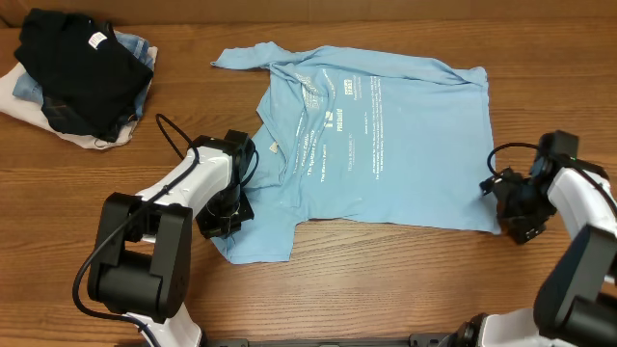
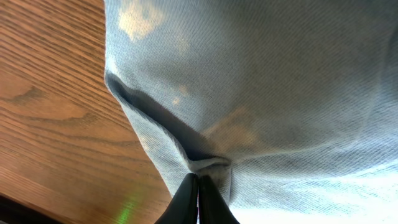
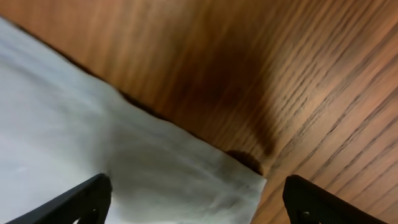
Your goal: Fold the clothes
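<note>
Your left claw point(image 2: 199, 190) pinched the shirt point(image 1: 386, 145) at its lower left edge, and your right claw point(image 3: 198, 202) hung spread wide over the lower right corner, ready to lift and fold.

Soft matt knit cloth shirt point(image 1: 386, 145), smooth grained wood table point(image 2: 50, 124), matt black plastic right gripper point(image 3: 198, 190)

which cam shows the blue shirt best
Overhead: the whole shirt lies spread out. Left wrist shows only a fold pinched in the left tool; right wrist only one corner at the open right tool.
</note>
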`<state>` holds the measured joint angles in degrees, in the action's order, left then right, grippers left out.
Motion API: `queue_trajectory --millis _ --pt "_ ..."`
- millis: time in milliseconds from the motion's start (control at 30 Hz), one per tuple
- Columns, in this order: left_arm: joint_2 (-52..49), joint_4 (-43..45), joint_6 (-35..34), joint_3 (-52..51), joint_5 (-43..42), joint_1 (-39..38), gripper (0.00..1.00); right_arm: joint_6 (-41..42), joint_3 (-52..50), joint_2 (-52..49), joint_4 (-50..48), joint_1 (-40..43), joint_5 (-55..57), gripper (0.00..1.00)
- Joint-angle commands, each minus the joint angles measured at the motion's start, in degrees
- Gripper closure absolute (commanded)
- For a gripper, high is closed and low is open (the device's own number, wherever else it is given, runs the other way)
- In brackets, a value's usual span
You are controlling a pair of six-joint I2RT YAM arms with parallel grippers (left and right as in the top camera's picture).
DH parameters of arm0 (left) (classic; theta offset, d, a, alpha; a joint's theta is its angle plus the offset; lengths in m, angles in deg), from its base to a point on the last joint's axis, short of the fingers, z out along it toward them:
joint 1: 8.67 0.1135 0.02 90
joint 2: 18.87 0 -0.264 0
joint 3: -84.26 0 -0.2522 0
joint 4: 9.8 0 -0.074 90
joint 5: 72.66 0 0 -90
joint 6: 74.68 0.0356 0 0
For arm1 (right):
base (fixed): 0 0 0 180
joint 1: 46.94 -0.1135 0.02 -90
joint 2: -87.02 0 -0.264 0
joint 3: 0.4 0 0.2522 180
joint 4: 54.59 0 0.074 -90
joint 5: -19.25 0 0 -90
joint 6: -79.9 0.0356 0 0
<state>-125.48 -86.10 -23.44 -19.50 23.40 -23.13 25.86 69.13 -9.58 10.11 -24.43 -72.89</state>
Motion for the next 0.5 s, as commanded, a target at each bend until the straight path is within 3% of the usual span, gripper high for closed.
queue_trajectory --millis 0,333,467 --pt "1.7 0.0 0.0 -0.5 -0.1 0.5 0.96 -0.4 -0.2 -2.0 1.4 0.0 -2.7 0.09" --pt "1.7 0.5 0.0 -0.5 -0.1 0.5 0.96 -0.3 -0.2 -2.0 5.8 0.0 -3.3 0.13" --pt "1.7 1.1 0.3 -0.5 -0.1 0.5 0.96 0.1 -0.2 -2.0 5.2 0.2 -0.6 0.21"
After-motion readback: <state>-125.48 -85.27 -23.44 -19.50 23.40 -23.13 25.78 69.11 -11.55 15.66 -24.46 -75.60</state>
